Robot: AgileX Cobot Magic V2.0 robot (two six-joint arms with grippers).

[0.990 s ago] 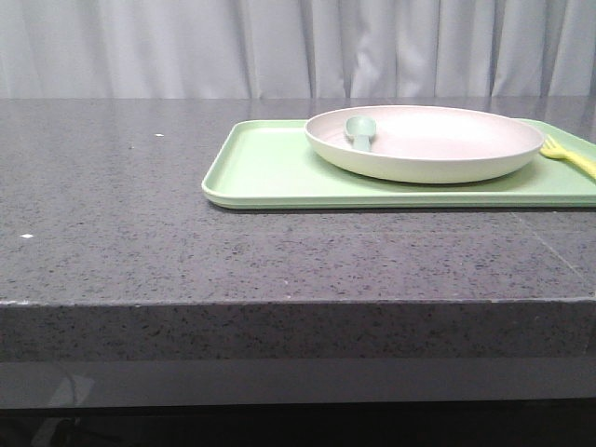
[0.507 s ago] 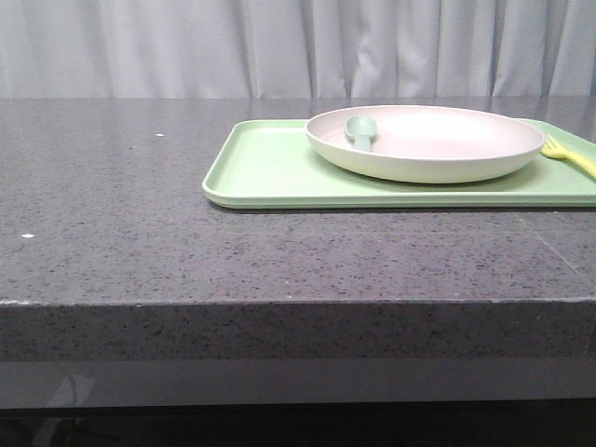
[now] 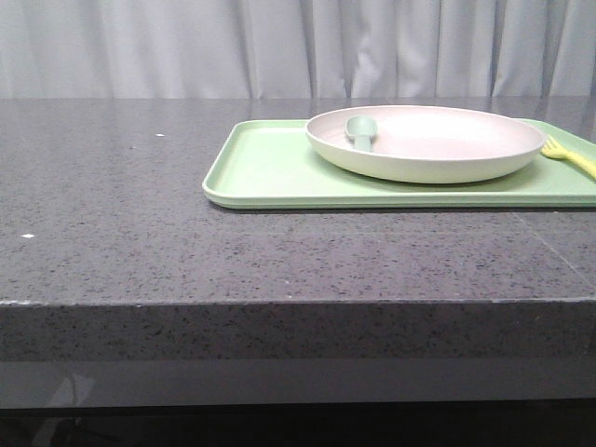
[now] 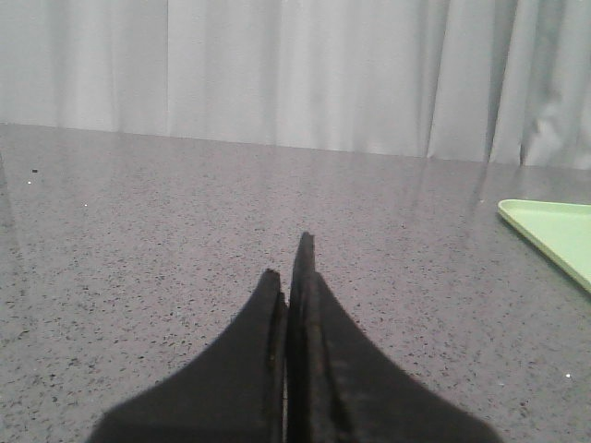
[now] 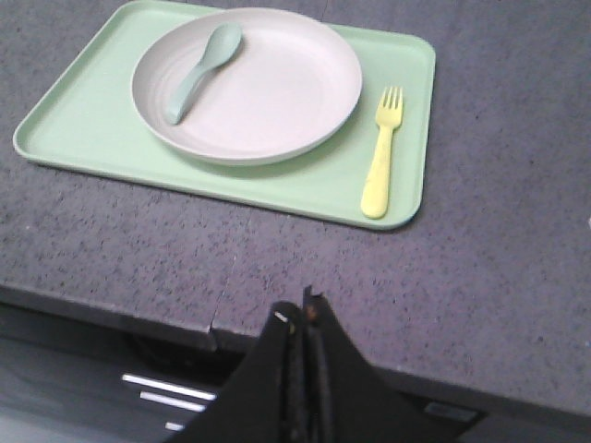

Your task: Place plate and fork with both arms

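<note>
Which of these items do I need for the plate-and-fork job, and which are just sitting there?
For the job:
plate
fork

Not part of it:
spoon, lying in the plate
green tray, under everything

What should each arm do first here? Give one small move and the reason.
Probably open the right gripper and bring it forward over the yellow fork. Both grippers are shut and empty, the left gripper well off from the green tray. The fork lies free on the tray beside the plate, which holds a spoon.
</note>
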